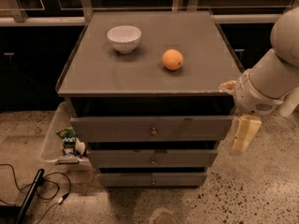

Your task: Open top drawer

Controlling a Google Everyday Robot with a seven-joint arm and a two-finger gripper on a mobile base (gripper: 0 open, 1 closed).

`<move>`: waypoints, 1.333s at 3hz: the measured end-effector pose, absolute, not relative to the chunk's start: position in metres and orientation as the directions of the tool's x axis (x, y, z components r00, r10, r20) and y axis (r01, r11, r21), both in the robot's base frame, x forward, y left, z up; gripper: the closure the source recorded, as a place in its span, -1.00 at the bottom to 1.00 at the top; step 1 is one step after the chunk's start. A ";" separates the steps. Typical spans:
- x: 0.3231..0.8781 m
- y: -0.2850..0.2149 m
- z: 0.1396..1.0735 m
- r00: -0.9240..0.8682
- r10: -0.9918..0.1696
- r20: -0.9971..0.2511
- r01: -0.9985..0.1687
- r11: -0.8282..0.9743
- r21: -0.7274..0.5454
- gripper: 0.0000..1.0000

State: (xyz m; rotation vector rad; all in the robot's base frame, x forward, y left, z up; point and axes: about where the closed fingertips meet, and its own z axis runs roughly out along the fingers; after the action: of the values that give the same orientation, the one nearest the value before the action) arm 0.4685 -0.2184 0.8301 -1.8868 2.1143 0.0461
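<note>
My fingers (246, 133) hang at the right side of the grey table (149, 78), just past its front right corner and at about the height of the top drawer (117, 128). They point down toward the speckled floor (252, 190) as a pale cream block under my white wrist housing (254, 94). They are wide apart and hold nothing. They are off the right end of the drawer front and well apart from its knob. My white arm (280, 64) comes in from the upper right edge and slopes down to the wrist. The top drawer is the widest and tallest of the three grey fronts, directly under the table's top slab, with a dark gap showing between its upper edge and the slab. Its small round brass knob (153, 131) sits in the middle of the front. Below it are the narrower middle drawer (121, 158) and the still narrower bottom drawer (126, 179), each with a small knob at its centre. On the table top a white bowl (124, 38) stands upright toward the back left, and an orange (172, 59) lies to its right, nearer the middle; the two are apart. On the floor to the left, a clear plastic bin (50, 143) sits against the table with a green snack packet (69, 136) in it, and black cables (46, 192) trail across the floor in front of it.
</note>
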 end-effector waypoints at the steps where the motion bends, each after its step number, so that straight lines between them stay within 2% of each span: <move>1: 0.469 -0.218 0.830 -0.087 -0.965 -0.247 -0.975 0.134 -0.178 -1.00; 3: 0.486 -0.212 0.755 -0.002 -0.958 -0.286 -0.984 0.053 -0.171 -1.00; 4: 0.501 -0.211 0.727 0.074 -0.944 -0.321 -0.973 0.001 -0.230 -1.00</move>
State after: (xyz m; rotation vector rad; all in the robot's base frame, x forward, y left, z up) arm 0.5012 -0.2112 0.7267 -1.9744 1.9008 0.1033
